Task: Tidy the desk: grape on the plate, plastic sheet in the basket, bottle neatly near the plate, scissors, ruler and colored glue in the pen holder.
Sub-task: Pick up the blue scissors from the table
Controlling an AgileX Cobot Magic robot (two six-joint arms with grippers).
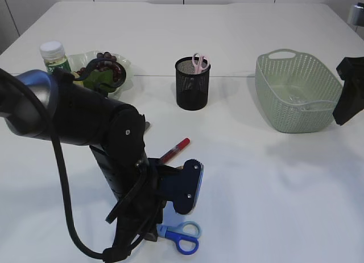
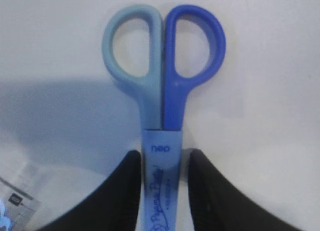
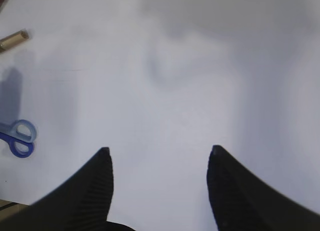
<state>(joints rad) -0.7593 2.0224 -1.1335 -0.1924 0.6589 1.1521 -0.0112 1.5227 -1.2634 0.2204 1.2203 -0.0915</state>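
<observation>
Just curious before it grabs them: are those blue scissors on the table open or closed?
Closed. The blue scissors lie flat, their two handle loops pressed side by side, blades tucked in a sleeve.

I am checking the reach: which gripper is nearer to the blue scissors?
Left. The left gripper straddles the blue scissors at their sheath; the right gripper is open over bare table, far from them.

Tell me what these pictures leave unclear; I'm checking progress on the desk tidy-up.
- Blue scissors: blades cut off at the bottom edge of the left wrist view, between the left gripper fingers; the arm hides them in the exterior view.
- Plate: partly hidden behind the arm, exterior view.
- Basket: contents too faint to tell.
- Right gripper: open, over bare table.
</observation>
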